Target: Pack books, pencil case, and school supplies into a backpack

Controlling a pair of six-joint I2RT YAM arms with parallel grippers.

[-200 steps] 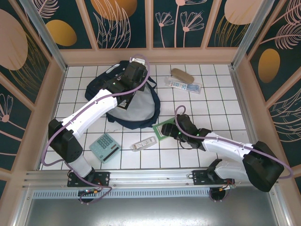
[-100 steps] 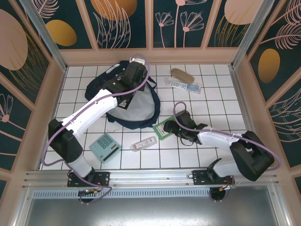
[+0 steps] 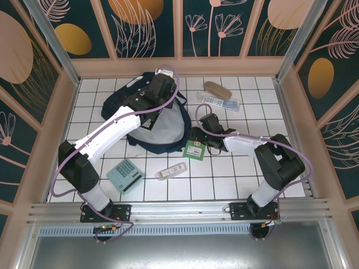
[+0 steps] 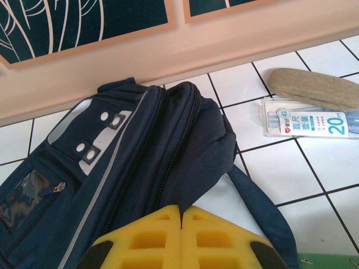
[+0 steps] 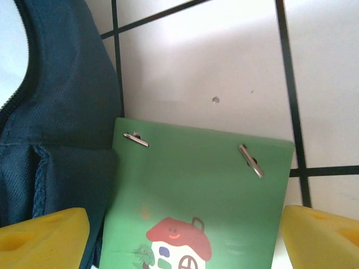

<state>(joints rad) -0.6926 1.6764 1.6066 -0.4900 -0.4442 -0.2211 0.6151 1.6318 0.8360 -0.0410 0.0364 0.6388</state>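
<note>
Right arm swung toward backpack [image 5: 61,84]; right gripper [image 5: 182,230] gapes wide over green book [image 5: 202,185], which lies flat against backpack's edge. Thin, light, probably bendy: pinch stapled spine edge. Left gripper [image 4: 181,224] shut over backpack.

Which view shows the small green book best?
Right wrist: the green book lies close up, its house picture and staples clear. Top external shows it small, by the right hand; left wrist catches just a green corner.

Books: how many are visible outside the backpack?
1: the small green book, against the backpack's edge, between the right hand's open fingers. Others may be hidden inside.
</note>
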